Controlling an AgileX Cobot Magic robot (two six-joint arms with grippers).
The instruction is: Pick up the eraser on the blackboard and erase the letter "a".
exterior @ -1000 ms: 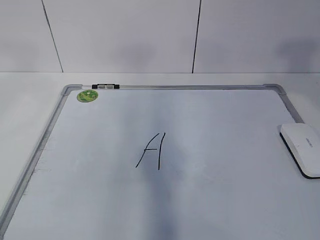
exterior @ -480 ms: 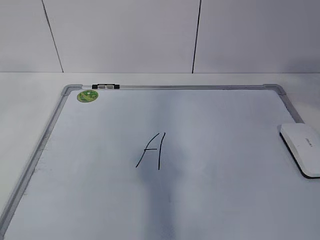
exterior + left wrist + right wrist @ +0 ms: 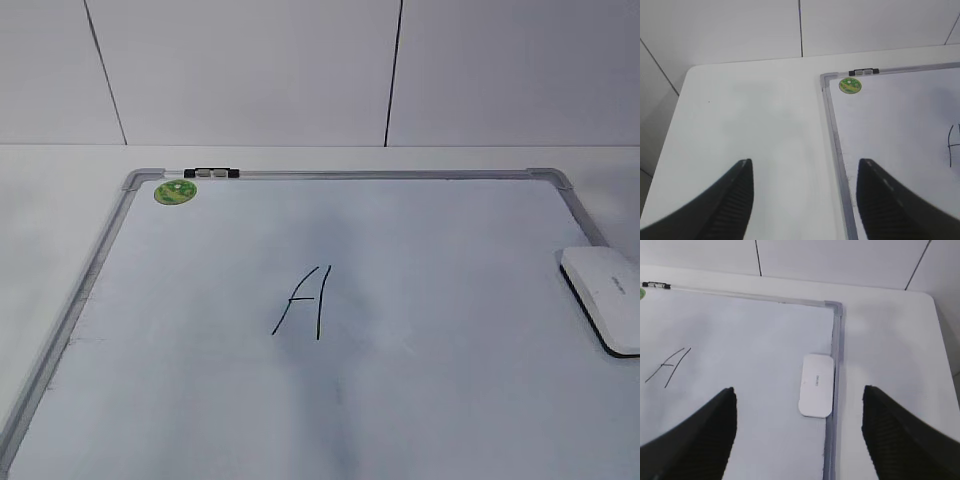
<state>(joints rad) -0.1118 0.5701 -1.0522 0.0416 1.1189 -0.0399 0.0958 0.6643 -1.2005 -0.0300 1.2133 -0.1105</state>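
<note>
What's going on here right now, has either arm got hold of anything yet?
Nothing is held. The eraser lies flat on the blackboard by its right frame, untouched. The right gripper hangs open above it, jaws spread to either side. The left gripper is also open, over the table beside the board's left edge. The handwritten letter in the middle of the board is unerased, and a green magnet sits in the far left corner.

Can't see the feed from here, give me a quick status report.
Both grippers, left and right, open and empty. Eraser untouched by blackboard right frame. Letter intact. Nothing in the way.
</note>
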